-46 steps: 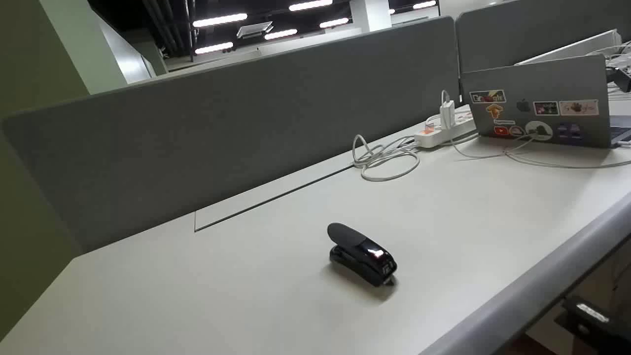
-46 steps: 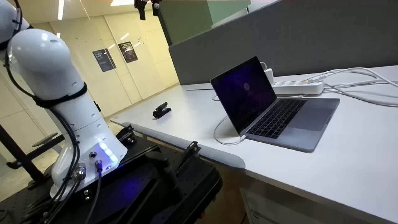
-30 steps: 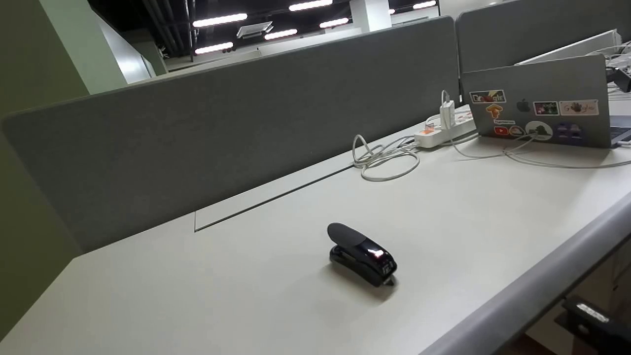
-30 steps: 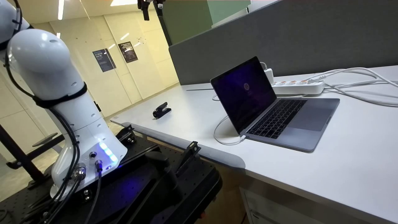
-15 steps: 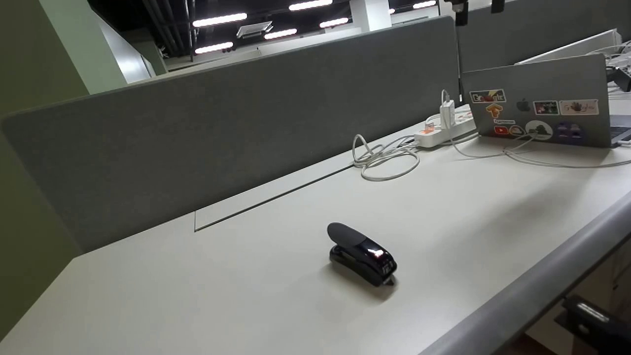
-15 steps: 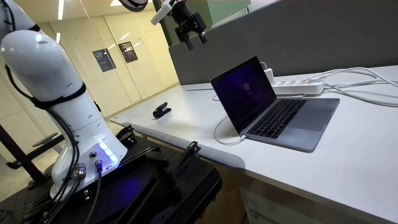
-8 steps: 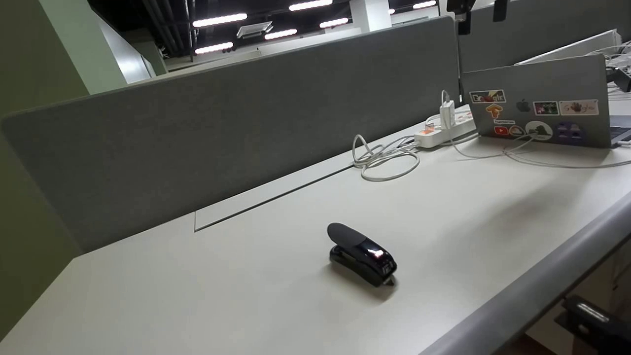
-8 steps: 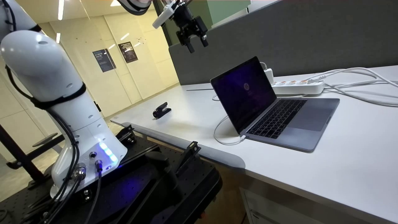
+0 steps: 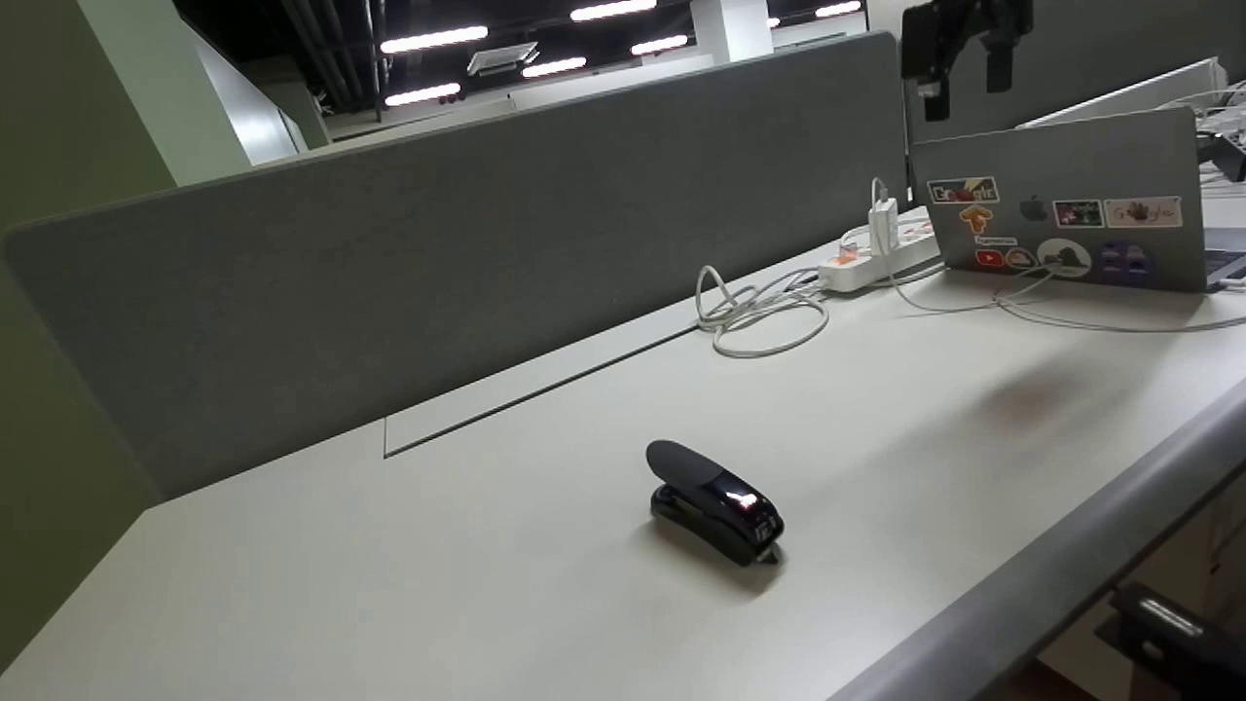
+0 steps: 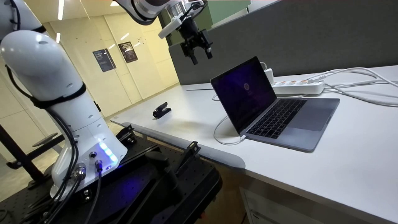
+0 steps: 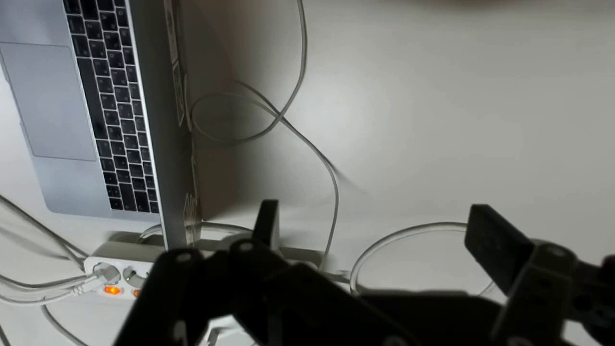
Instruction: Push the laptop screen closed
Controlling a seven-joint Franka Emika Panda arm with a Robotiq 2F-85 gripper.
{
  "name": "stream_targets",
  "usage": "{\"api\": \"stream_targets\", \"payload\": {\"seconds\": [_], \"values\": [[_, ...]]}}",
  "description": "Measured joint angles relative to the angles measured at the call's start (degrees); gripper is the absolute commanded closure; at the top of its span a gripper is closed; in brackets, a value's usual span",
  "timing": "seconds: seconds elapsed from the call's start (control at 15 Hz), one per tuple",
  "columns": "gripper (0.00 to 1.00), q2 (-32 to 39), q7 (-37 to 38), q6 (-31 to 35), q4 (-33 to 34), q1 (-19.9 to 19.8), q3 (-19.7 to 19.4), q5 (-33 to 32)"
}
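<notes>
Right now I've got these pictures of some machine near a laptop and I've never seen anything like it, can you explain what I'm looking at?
The machine is a white robot arm ending in a black claw. Two pictures come from cameras outside it; the wrist view's camera rides on the arm, looking down past the claw. On the pale desk are a laptop with its screen raised, a black stapler, a white power strip and pale cables. The claw hangs in the air, fingers apart, holding nothing.

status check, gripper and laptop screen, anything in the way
Gripper open, empty, above the desk. Laptop screen standing open, untouched. Cable on desk behind it, likely no obstacle.
</notes>
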Motion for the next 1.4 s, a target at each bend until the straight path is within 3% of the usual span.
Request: {"api": "stream_targets", "payload": {"seconds": [0.67,1.4], "values": [[0.0,9.63,-0.12,4.84,0.25,-2.88,-4.38,-5.96],[0.0,10.42,-0.83,5.55,0.64,-2.89,-4.66,-5.49]]}}
